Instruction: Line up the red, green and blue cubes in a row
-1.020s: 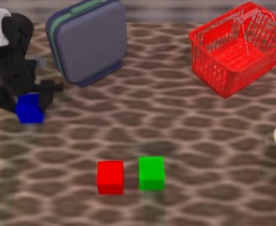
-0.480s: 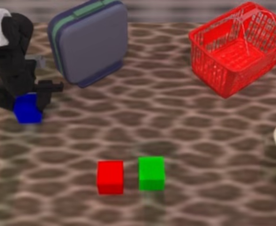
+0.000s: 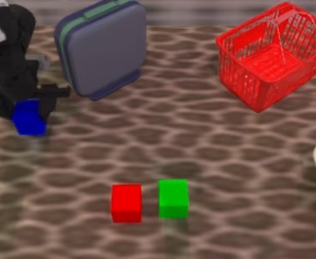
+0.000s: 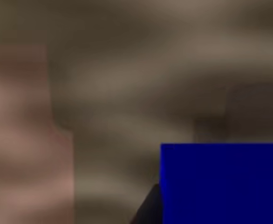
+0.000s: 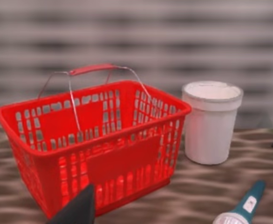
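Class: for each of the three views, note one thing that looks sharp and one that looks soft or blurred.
Top view: the red cube and green cube are crisp, the far table edge soft. Left wrist view: the blue cube is hard-edged, the background a smear. Right wrist view: the red basket is clear, the striped wall behind hazy.

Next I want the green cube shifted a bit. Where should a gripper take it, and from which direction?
Probably from straight above, fingers on the green cube's two faces toward the table's near and far edges. It sits flat and square, and the red cube stands close on its left with only a narrow gap, so a finger there would likely bump it. The left gripper is busy at the blue cube.
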